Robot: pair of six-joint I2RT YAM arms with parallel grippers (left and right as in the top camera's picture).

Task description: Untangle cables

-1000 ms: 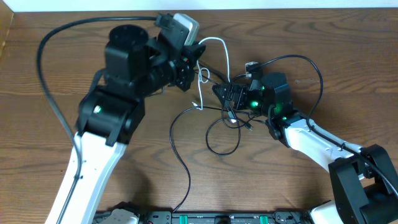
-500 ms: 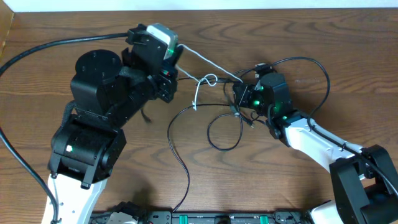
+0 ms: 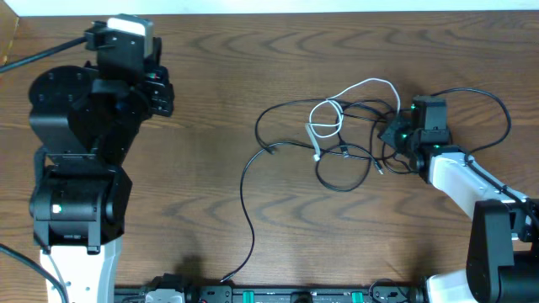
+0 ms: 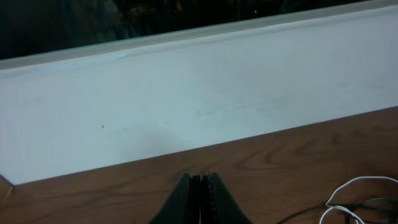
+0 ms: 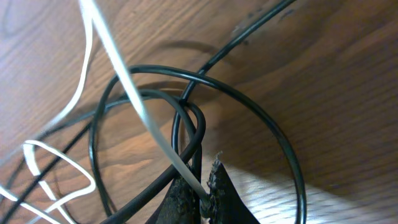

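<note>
My left arm is drawn up and far to the left of my right gripper (image 5: pixel 200 194), its wrist raised and looking along the table (image 3: pixel 210 59) toward a pale wall. My left gripper (image 4: pixel 200 186) is pressed closed with nothing between its fingers. My right arm reaches in low from the table's right side, forearm white, wrist black.

My right gripper is pinched closed on the white cable (image 3: pixel 368 82), which enters between the fingertips. A strand of the black cable (image 3: pixel 243 189) runs down to the same fingertips, but I cannot tell whether it is clamped too.

From my right gripper the white cable arcs left and curls into small loops, with a plug end below them. It is thin, smooth and glossy. The black cable is thin and round. It lies in wide overlapping rings just left of my right gripper and crosses the white one several times. Its long tail trails away over the wood-grain tabletop toward the near edge.
</note>
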